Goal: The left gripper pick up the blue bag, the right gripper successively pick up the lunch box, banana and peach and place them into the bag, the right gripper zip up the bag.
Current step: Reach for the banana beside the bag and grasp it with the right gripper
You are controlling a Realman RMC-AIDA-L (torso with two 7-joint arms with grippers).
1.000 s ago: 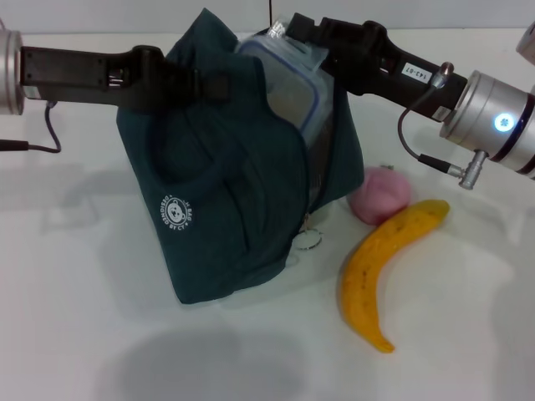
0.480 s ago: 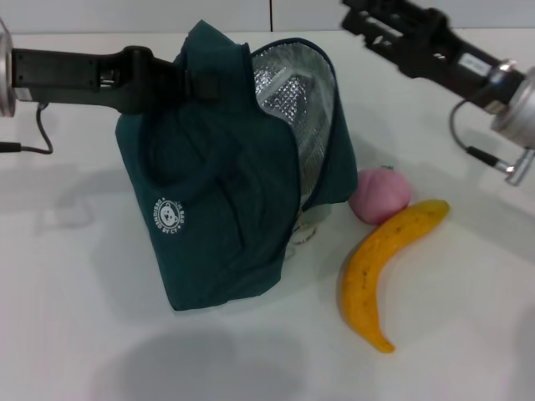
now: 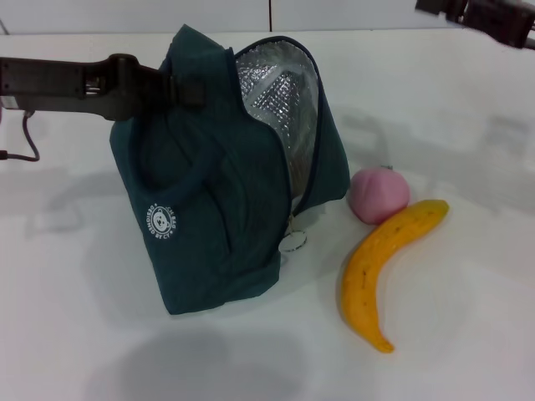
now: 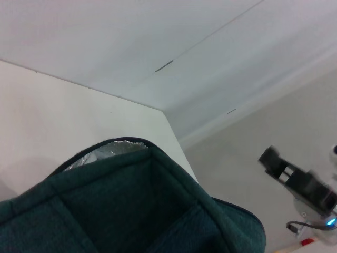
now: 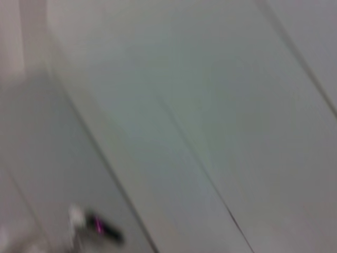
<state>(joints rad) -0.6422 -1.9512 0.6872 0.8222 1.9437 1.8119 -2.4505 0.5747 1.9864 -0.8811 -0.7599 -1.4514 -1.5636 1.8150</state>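
The blue bag (image 3: 217,200) stands tilted on the white table, its mouth open and showing silver lining (image 3: 280,96). My left gripper (image 3: 185,87) is shut on the bag's top edge, reaching in from the left. The left wrist view shows the bag's fabric (image 4: 131,205) close up. A pink peach (image 3: 379,194) lies to the right of the bag, touching the yellow banana (image 3: 383,271) in front of it. My right gripper (image 3: 481,13) is high at the far right corner, well clear of the bag, and also shows far off as the right gripper (image 4: 295,179). The lunch box is hidden.
A round zipper tag (image 3: 292,241) hangs at the bag's open side, near the table (image 3: 468,167). The table's far edge meets a pale wall behind the bag. The right wrist view shows only blurred wall.
The right gripper held the lunch box in the bag's mouth, then pulled out up and to the right without it. The box is no longer visible. The bag has shifted slightly.
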